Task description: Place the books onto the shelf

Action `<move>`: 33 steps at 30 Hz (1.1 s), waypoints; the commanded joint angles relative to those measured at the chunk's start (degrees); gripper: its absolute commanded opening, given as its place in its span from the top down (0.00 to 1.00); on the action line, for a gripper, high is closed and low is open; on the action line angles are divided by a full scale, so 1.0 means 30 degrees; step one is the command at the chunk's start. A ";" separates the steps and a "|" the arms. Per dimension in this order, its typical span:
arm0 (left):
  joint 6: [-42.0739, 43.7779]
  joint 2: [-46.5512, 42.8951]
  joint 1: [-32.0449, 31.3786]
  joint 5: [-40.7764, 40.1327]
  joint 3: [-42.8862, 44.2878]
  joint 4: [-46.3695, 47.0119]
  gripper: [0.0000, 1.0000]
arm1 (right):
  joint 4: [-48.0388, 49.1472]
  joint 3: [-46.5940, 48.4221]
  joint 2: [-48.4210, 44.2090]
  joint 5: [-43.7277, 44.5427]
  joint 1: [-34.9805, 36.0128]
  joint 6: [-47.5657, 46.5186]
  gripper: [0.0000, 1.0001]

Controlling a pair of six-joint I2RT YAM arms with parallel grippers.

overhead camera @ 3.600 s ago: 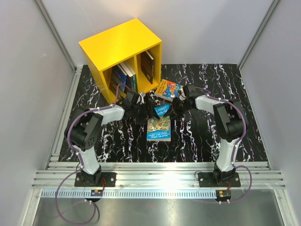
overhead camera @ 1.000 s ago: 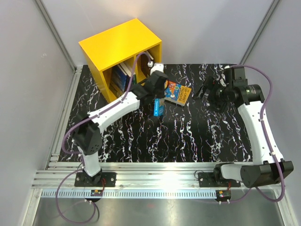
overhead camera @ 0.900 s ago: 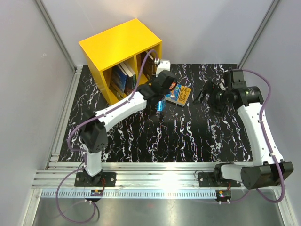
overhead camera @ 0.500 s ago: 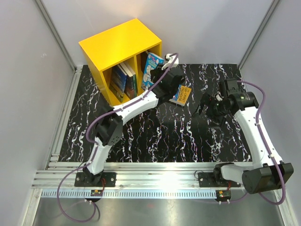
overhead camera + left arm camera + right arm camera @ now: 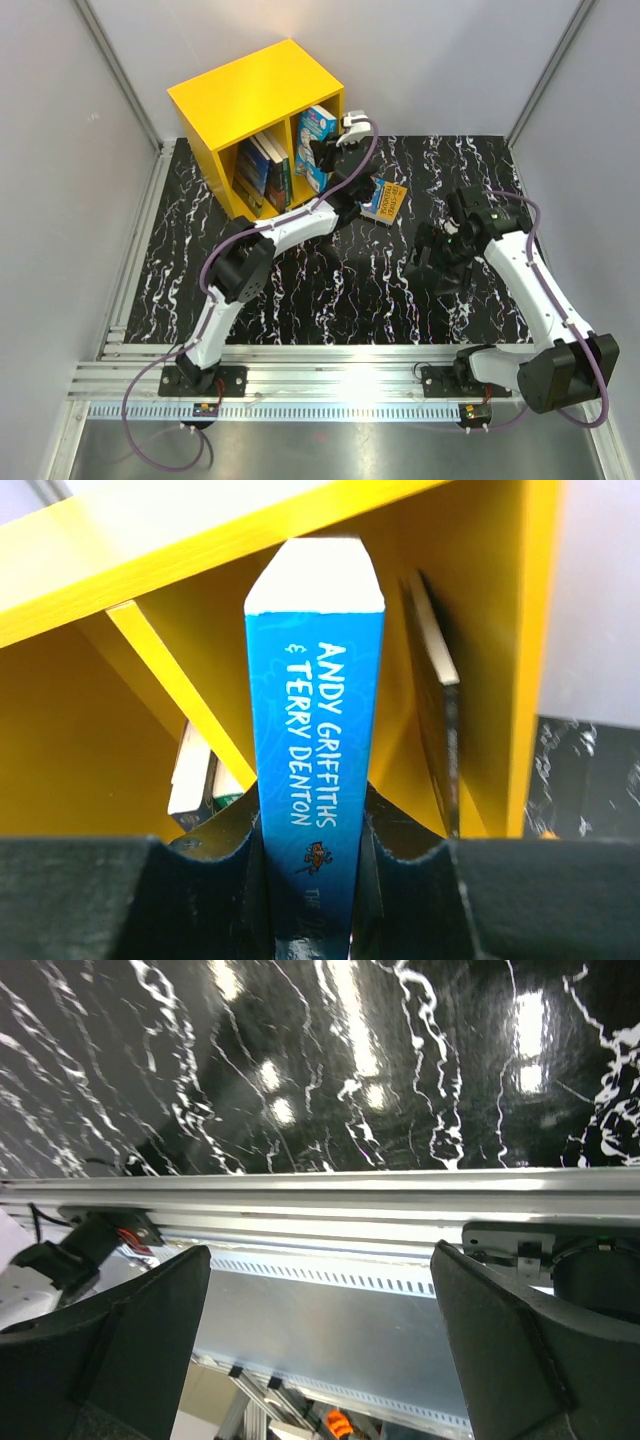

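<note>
The yellow shelf (image 5: 250, 95) stands at the back left of the table, its two compartments facing forward. My left gripper (image 5: 332, 152) is shut on a blue book (image 5: 317, 138) and holds it upright at the mouth of the right compartment. In the left wrist view the blue book's spine (image 5: 315, 710) stands between my fingers, just right of the divider (image 5: 165, 675). A dark book (image 5: 437, 710) leans inside the right compartment. Several books (image 5: 262, 165) stand in the left compartment. An orange-yellow book (image 5: 385, 200) lies flat on the table. My right gripper (image 5: 438, 265) is open and empty.
The black marbled table top (image 5: 330, 290) stretches in front of the shelf. The right wrist view faces the aluminium rail (image 5: 320, 1195) at the near edge, with the right arm's base (image 5: 580, 1260) beside it. Grey walls enclose the table on three sides.
My left arm has raised the blue book from above the table to the shelf's right compartment. My right arm has drawn back from the far right toward the near edge, and its gripper has opened wide.
</note>
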 commanded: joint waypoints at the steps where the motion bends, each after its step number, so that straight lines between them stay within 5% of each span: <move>1: 0.0530 0.0431 0.1019 0.0370 0.1379 0.4736 1.00 | 0.0126 -0.0768 -0.0364 0.0034 0.0348 -0.0426 0.00; 11: -0.0382 0.4555 0.3127 0.4147 0.3368 0.8483 1.00 | 0.0859 -0.2702 -0.0042 -0.0053 0.0788 -0.0631 0.00; 16: -0.3223 0.6464 0.4036 0.5204 0.4397 0.8101 1.00 | 0.1766 -0.4020 0.0046 -0.0492 0.0788 -0.0426 0.00; 19: -0.4888 0.8103 0.4359 0.5821 0.6267 0.6965 0.84 | 0.2292 -0.4490 0.0134 -0.0581 0.0788 -0.0280 0.00; 23: -0.6213 0.9599 0.4507 0.6349 0.7444 0.6025 0.83 | 0.2763 -0.4901 0.0252 -0.0728 0.0788 -0.0191 0.00; 26: -0.5920 0.9981 0.4477 0.6728 0.7882 0.6554 0.71 | 0.3143 -0.5077 0.0368 -0.0845 0.0788 -0.0016 0.00; 27: -0.6327 0.9954 0.4507 0.6875 0.7971 0.6436 0.49 | 0.3318 -0.5164 0.0398 -0.0961 0.0788 0.0071 0.00; 30: -0.6448 0.9954 0.4536 0.7549 0.7914 0.6201 0.16 | 0.3583 -0.5223 0.0515 -0.1254 0.0788 0.0306 0.00; 33: -0.6040 0.9574 0.4361 0.7405 0.7477 0.5936 0.10 | 0.3672 -0.5136 0.0487 -0.1401 0.0788 0.0424 0.00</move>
